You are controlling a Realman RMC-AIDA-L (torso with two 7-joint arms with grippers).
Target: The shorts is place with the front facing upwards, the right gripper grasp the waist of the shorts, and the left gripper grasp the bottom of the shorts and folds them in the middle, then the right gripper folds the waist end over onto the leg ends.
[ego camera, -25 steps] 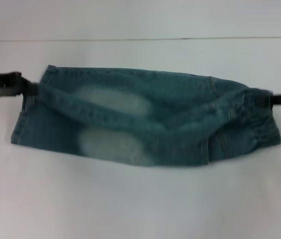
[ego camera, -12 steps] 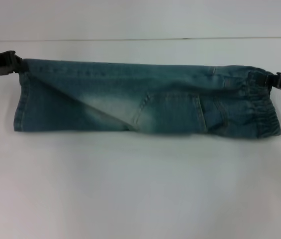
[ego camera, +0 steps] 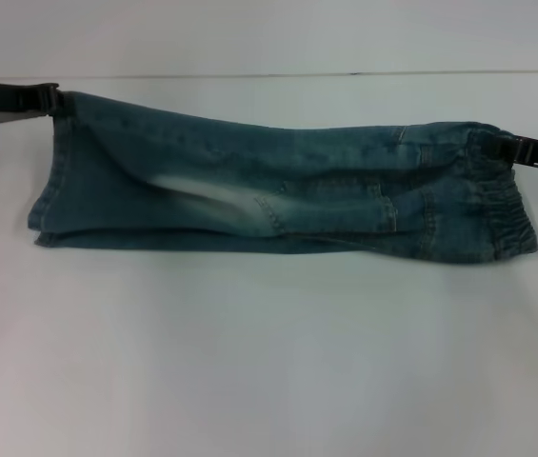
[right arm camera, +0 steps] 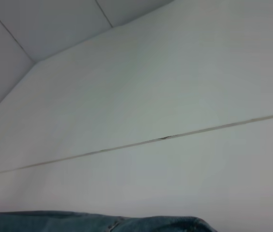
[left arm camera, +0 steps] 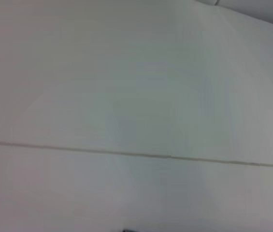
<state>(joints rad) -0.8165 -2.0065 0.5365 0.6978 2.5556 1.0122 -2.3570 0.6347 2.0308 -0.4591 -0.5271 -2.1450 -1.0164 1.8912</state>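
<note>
Left claw (ego camera: pixel 51 98) reaching in from the far left edge, clamped on the bottom of the shorts (ego camera: pixel 54 167). Right claw (ego camera: pixel 508 147) at the far right, clamped on the waist (ego camera: pixel 497 195), both raised.

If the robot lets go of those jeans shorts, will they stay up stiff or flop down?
Probably flop: the shorts already sag in the middle between the left gripper and right gripper. The denim creases into soft folds, so it likely bends easily. It looks thick, so perhaps fairly heavy.

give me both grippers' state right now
left gripper: shut on the leg ends of the blue denim shorts.
right gripper: shut on the ruched elastic waist.
</note>
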